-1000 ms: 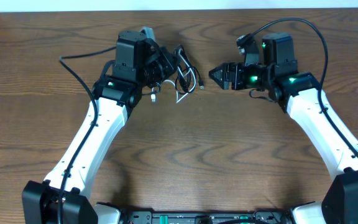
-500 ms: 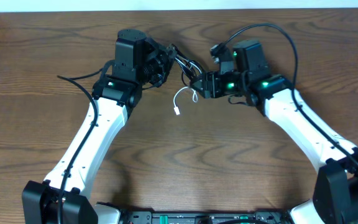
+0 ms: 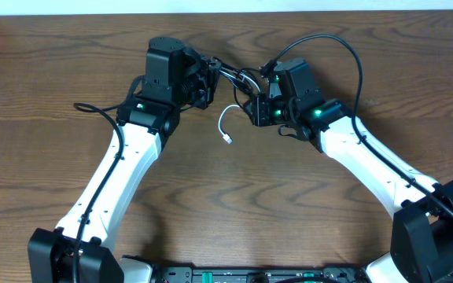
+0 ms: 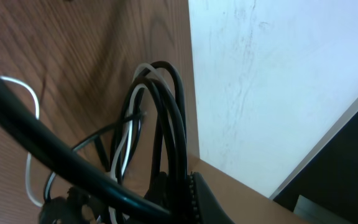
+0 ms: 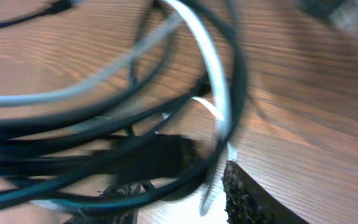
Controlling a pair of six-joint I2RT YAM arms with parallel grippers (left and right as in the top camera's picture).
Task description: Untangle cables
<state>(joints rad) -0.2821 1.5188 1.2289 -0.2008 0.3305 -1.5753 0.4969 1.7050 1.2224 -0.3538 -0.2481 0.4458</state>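
The cables are a tangled bunch of thin black and white loops, stretched between my two grippers at the far middle of the table. My left gripper is shut on one side of the bunch. In the left wrist view the loops rise from its fingers. My right gripper reaches in from the right, and several strands pass between its jaws, which stand apart with a gap showing beside the right finger. A white end hangs down towards the table.
The brown wooden table runs to a pale wall at the back edge. Each arm carries its own thicker black wire, one on the left and one on the right.
My right gripper has swung left from open table into the cable bunch, and its jaws have narrowed around the strands. The left gripper has lifted the bunch slightly, still shut on it.
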